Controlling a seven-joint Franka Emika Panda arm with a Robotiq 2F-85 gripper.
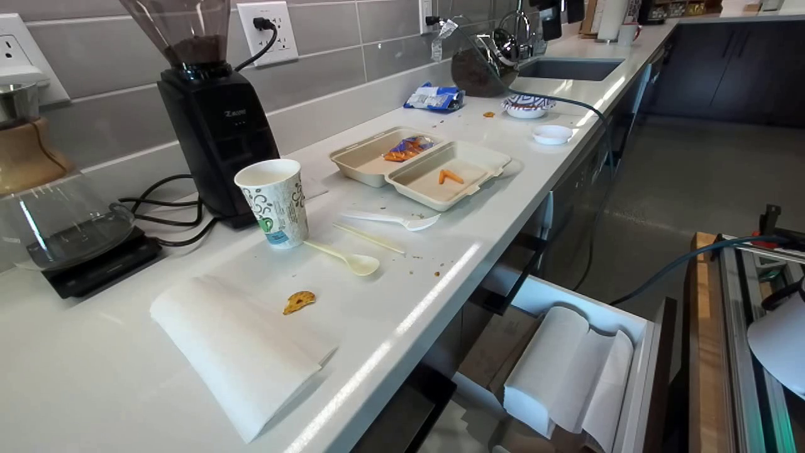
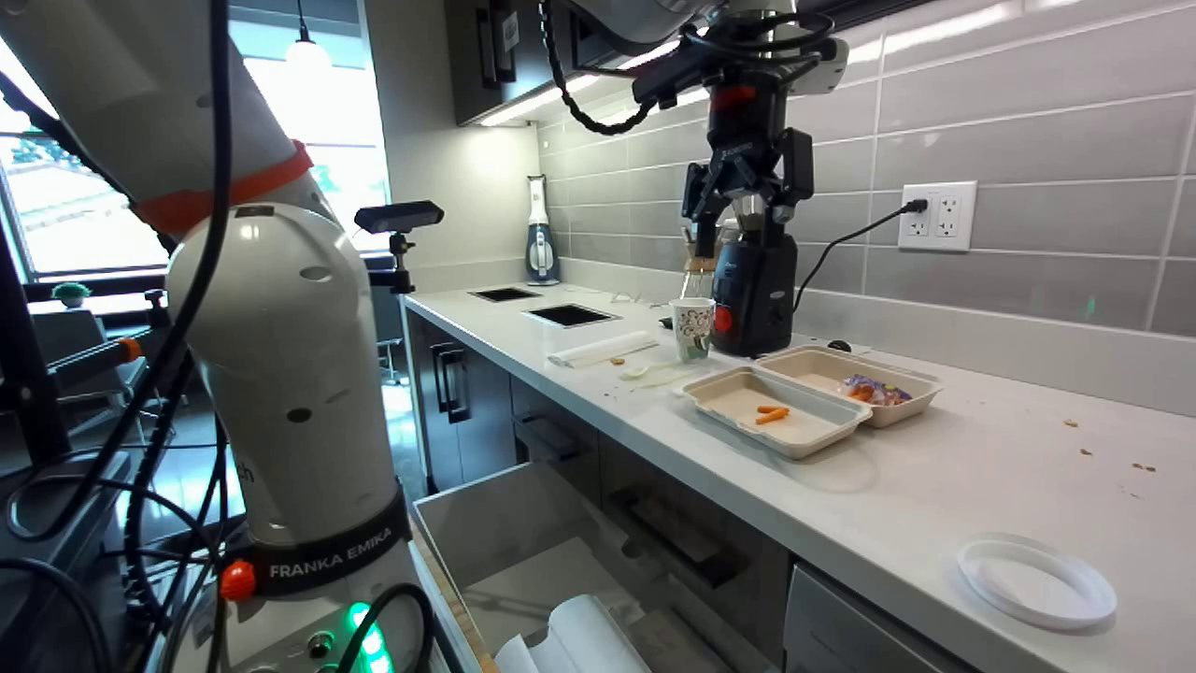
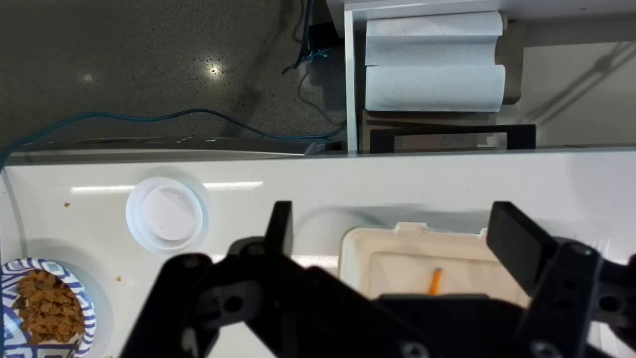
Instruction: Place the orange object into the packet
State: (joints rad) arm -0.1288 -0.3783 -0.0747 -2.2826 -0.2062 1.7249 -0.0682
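Observation:
Two small bright orange carrot pieces [image 1: 450, 177] [image 2: 772, 415], the orange objects, lie in one half of an open beige clamshell tray [image 1: 434, 194] [image 2: 813, 432]. The packet is a small clear and blue plastic bag with orange contents [image 1: 409, 148] [image 2: 876, 391], lying in the tray's wall-side half. My gripper [image 2: 745, 226] is open and empty, well above the counter. In the wrist view, the open fingers [image 3: 392, 209] frame part of the tray [image 3: 392, 273]. One orange piece [image 3: 435, 281] shows there, partly covered by the gripper body; the packet is hidden.
A paper cup [image 1: 277, 207] stands beside a black grinder [image 1: 217, 138]. Pale utensils [image 1: 361, 264] lie near the tray. A white lid [image 3: 166, 219] and a patterned bowl [image 3: 49, 303] sit along the counter. An open drawer [image 1: 566, 377] juts out below the counter edge.

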